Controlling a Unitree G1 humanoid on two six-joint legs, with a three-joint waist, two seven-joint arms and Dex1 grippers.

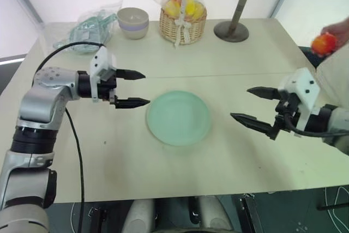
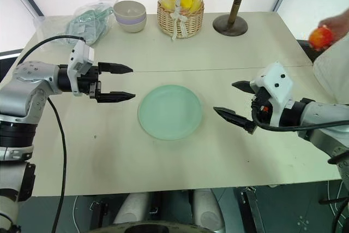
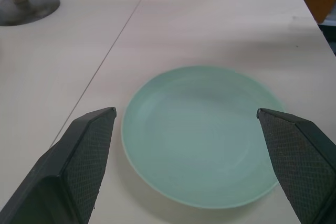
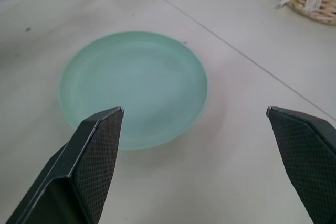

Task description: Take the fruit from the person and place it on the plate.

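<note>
The pale mint-green plate [image 1: 178,117] lies bare in the middle of the table. At the far right edge, beyond the table, a person's hand [image 1: 341,30] holds the orange-red fruit [image 1: 323,43] up in the air. My left gripper [image 1: 138,88] hovers just left of the plate, open and empty, pointing toward it. On the plate's right, my right gripper [image 1: 249,105] hangs open and empty, also aimed at the plate, with the fruit well behind and above it. Both wrist views look over the plate [image 3: 202,135] [image 4: 133,86] between spread fingers.
At the back of the table stand a cream bowl with a lilac band [image 1: 133,22], a wicker basket of wrapped fruits [image 1: 182,19], a crumpled plastic bag [image 1: 90,28] and a brown stand with a round base [image 1: 236,27]. A seam [image 1: 218,74] runs across the tabletop.
</note>
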